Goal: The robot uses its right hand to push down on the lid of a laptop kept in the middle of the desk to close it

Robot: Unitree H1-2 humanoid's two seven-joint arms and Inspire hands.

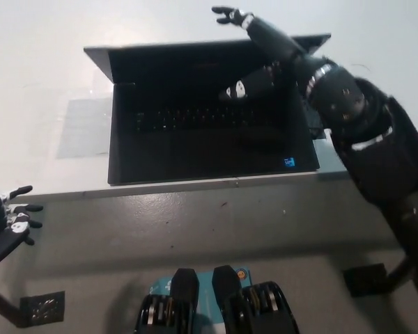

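A black laptop (202, 142) sits open in the middle of the desk, its lid (195, 59) tilted forward over the keyboard. My black right hand (261, 49) is open and straddles the lid's top edge near its right end. Some fingertips (226, 12) reach over behind the lid, while another finger (247, 83) lies in front of the screen. My black and white left hand (7, 219) rests open at the lower left, below the desk's front edge.
The white desk (42, 76) carries a pale translucent mat (83, 125) left of the laptop and a grey-blue pad (327, 149) under its right side. A grey ledge (209, 223) runs along the front of the desk.
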